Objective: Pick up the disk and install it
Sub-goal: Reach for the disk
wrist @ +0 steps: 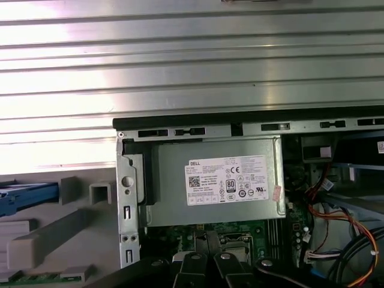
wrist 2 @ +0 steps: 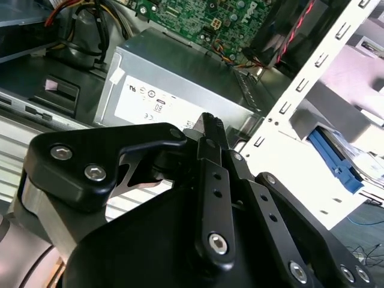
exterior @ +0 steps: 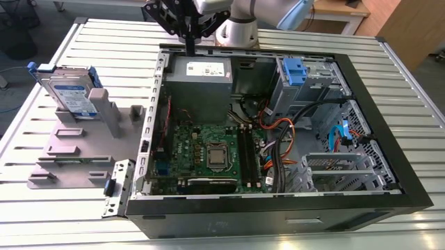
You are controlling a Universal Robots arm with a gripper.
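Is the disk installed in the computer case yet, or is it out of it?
Out. The disk stands on edge in the grey stand at the exterior view's left, outside the open case.

A: In the exterior view, you lose the lower part of the disk (exterior: 72, 96) behind the posts of the grey stand (exterior: 76, 156), and its label print is too small to read.
B: You also lose part of the gripper (exterior: 189, 52): the top edge cuts through its body and the arm (exterior: 240, 26).
A: In the second wrist view, your disk is just a blur at the picture's edge.
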